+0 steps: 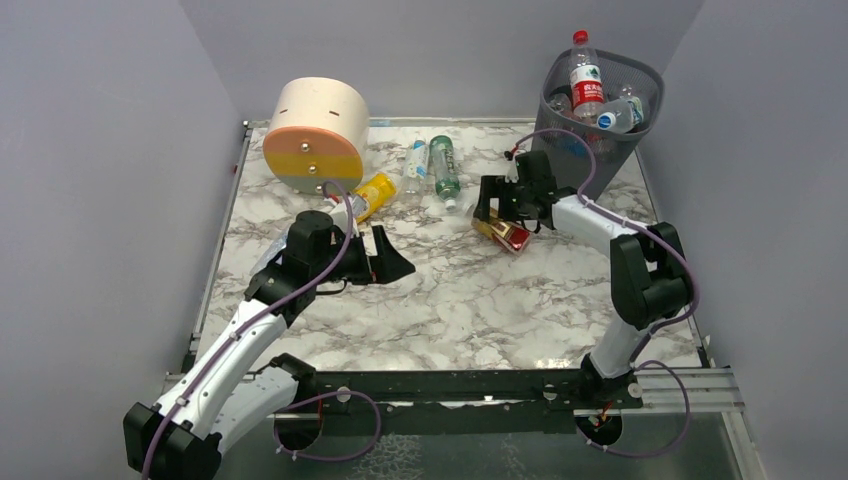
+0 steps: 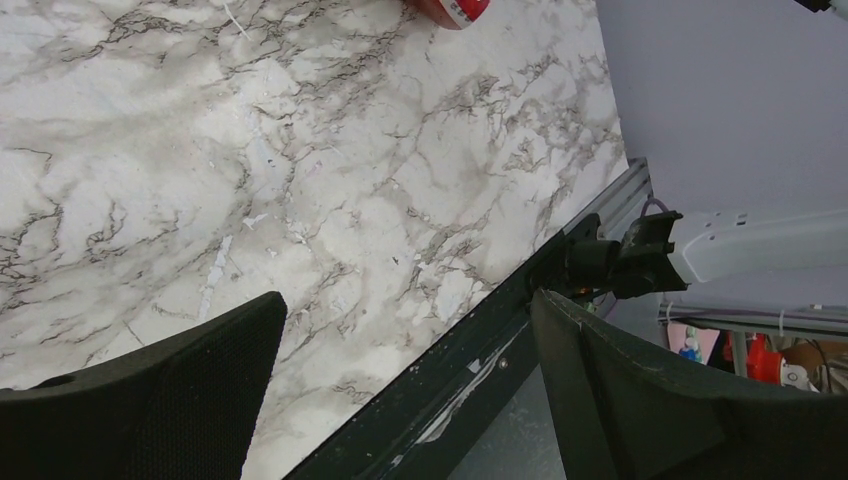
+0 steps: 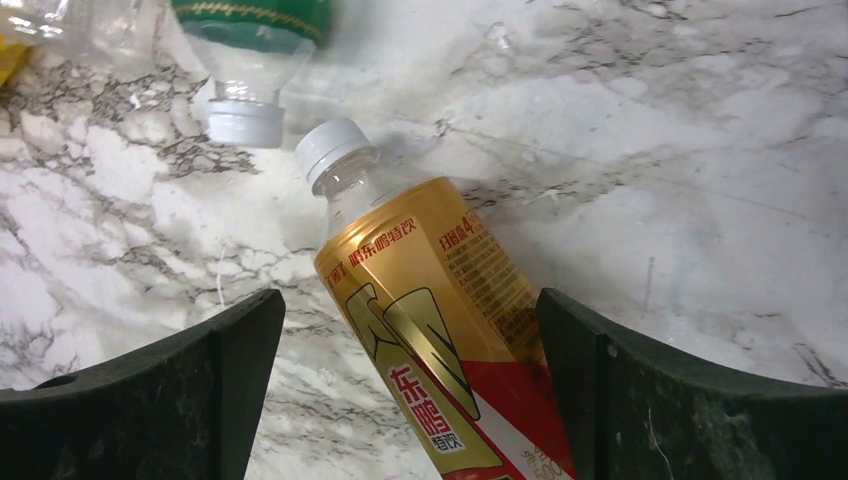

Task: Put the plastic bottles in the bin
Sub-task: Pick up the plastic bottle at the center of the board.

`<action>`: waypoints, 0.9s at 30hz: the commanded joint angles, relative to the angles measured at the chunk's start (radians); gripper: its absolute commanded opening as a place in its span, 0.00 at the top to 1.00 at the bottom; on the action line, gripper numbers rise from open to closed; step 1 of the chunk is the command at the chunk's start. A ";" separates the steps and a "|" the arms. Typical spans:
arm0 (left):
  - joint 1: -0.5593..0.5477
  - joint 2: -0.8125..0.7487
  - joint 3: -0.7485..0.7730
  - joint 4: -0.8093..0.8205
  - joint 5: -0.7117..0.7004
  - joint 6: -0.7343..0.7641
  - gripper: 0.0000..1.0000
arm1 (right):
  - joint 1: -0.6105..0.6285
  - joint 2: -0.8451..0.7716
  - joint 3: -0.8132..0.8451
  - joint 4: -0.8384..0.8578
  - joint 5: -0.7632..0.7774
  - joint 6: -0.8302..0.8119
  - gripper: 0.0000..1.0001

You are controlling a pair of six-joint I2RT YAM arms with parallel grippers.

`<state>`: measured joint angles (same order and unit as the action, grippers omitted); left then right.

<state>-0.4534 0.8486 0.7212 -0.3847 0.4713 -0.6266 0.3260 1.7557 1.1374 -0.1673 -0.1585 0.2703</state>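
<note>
The right gripper [image 3: 410,300], open, straddles the gold-and-red bottle [image 3: 440,340]; only its wrist view shows the white cap [image 3: 335,150].

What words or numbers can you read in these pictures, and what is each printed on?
"东鹏特饮": red characters on the gold-and-red bottle, right wrist view; a smaller line near its shoulder repeats them.
Fine print on that bottle: too small to read.
Red-labelled bottle in the bin: white print, too small to read.
Green-labelled bottle: unreadable.
</note>
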 commanded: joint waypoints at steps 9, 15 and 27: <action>0.001 0.068 0.027 0.033 0.082 0.081 0.01 | 0.111 0.003 0.055 -0.178 0.176 -0.051 0.00; 0.002 0.075 0.057 0.005 0.073 0.112 0.01 | 0.148 -0.028 0.036 -0.222 0.216 -0.047 0.01; 0.001 0.006 0.026 -0.010 0.030 0.103 0.01 | 0.189 -0.029 0.021 -0.289 0.309 -0.068 0.24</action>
<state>-0.4534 0.9173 0.7460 -0.3988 0.5140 -0.5270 0.5102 1.7443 1.1645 -0.4156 0.0895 0.2153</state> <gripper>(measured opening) 0.989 0.839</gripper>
